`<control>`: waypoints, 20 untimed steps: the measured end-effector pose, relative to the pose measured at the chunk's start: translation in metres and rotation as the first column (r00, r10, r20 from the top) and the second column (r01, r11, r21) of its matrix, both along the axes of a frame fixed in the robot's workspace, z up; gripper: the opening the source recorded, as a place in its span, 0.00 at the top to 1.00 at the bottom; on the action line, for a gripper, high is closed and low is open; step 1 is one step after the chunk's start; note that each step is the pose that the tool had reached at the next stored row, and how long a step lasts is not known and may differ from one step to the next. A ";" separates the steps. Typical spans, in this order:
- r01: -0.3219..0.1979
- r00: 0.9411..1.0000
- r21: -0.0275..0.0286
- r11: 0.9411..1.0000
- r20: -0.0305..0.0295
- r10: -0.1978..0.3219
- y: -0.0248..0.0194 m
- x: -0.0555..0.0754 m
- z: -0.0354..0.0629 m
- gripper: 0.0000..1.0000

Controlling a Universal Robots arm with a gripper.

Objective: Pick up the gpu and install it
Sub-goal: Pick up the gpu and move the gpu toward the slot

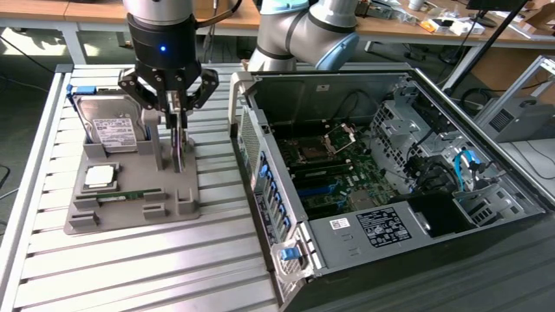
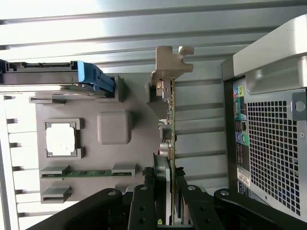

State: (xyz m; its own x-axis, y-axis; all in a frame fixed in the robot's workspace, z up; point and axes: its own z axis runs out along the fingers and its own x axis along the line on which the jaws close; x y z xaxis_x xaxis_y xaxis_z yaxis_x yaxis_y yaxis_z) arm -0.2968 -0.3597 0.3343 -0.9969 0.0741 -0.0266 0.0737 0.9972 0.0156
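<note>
Gpu [image 1: 179,146] is seen standing on its long edge in a slot of the grey holder tray [image 1: 130,214], on the side of the tray nearest the open computer case [image 1: 247,130]. The gripper [image 1: 178,116] is positioned directly over the card and reaches down onto its upper edge. In the wrist view the gpu [image 2: 171,110] is shown edge-on, with its metal end bracket [image 2: 170,62] at the end farthest from the gripper [image 2: 167,175]. There the two fingers are set partly closed, one against each face of the card, so that the card is clamped between them as far as can be judged. The card is not lifted; its lower edge is seated in the tray.

One gpu is counted. One silver hard drive [image 1: 113,127] with a white label and a blue fitting is propped upright at the far end of the tray, on the side away from the case. One square processor chip [image 1: 100,175] is laid flat in a recess near the middle of the tray. One slim green memory stick [image 1: 130,194] stands on its long edge just beside that chip, toward the near end of the tray. One tray and one case are counted, both carried on the slatted metal surface [image 1: 130,279], the case just beside the tray.
</note>
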 end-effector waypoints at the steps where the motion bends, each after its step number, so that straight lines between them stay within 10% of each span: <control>1: 0.000 1.000 0.000 1.000 0.000 0.000 0.0000 0.000 0.0004 0.73; 20: 0.000 1.000 0.000 1.000 0.000 0.000 0.0000 0.000 0.0110 0.73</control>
